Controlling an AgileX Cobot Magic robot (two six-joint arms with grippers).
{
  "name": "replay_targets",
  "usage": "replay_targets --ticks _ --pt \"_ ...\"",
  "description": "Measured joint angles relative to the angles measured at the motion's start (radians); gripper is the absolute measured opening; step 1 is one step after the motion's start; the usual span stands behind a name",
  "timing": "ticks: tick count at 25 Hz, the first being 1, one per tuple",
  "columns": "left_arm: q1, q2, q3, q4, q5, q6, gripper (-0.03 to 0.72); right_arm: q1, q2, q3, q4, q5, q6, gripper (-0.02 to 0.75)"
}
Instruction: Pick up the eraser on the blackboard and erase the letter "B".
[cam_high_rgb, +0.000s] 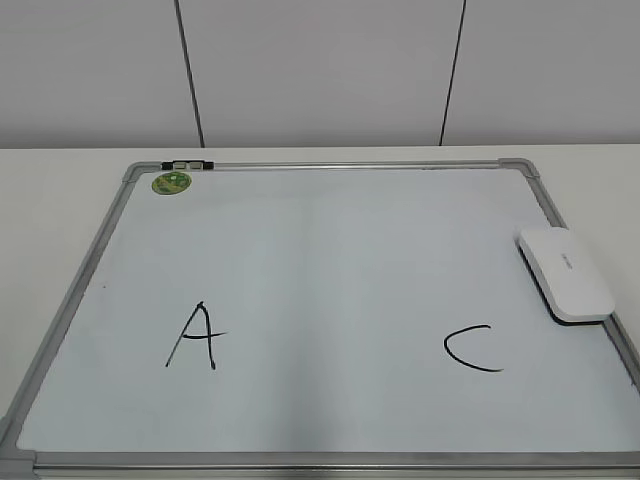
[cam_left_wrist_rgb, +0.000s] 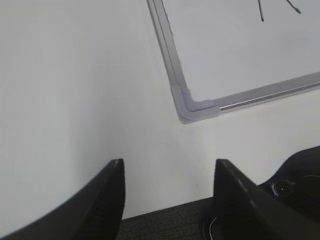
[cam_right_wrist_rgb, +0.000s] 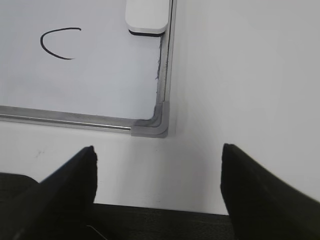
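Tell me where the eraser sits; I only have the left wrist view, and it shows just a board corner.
Observer: The eraser lies on the whiteboard at its right edge, beyond the C.
Operator: Any B between the letters?
Observer: None shows; the board between the A and the C is bare.
Operator: Is the right gripper holding anything?
Observer: No, the right gripper is open over the table, off the board's near right corner.

Left tool (cam_left_wrist_rgb: 169, 170) hangs low with jaws partly open and nothing between them; right tool (cam_right_wrist_rgb: 159, 155) likewise gapes wider, both dark fingers pointing forward, empty.
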Motion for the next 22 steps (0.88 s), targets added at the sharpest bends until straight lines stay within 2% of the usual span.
replay_targets --ticks 13,22 --pt "0.0 0.0 0.0 0.003 -0.002 -0.006 0.398 0.0 0.0 0.0 0.0 -0.002 0.002 0.591" --pt "0.0 0.0 0.0 0.003 -0.002 -0.006 0.348 0.0 0.0 0.0 0.0 -0.002 0.002 0.591"
